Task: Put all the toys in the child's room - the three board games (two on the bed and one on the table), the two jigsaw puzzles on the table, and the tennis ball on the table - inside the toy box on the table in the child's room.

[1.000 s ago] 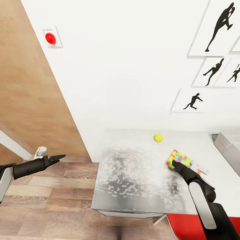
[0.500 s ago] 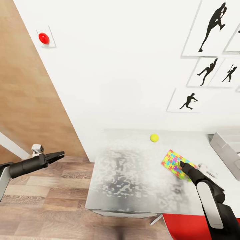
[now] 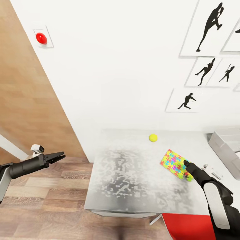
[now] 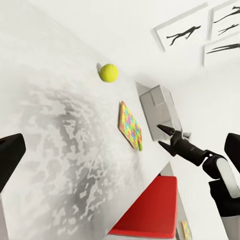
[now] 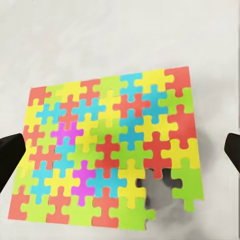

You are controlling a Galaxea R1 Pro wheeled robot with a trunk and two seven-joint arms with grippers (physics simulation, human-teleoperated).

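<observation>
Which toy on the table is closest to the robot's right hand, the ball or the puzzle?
The colourful flat jigsaw puzzle: the right gripper hovers at its edge. The small yellow tennis ball sits farther off, toward the wall.

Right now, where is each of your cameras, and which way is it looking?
Head view: up on my head, looking down at the long white table, with both arms showing, the left gripper over the wood floor.
Left wrist view: on my left arm, looking across the table at the small yellow-green tennis ball and my right gripper.
Right wrist view: on my right arm, looking straight down on the colourful flat jigsaw puzzle, dark fingertips at the edges.
All three share the puzzle.
</observation>
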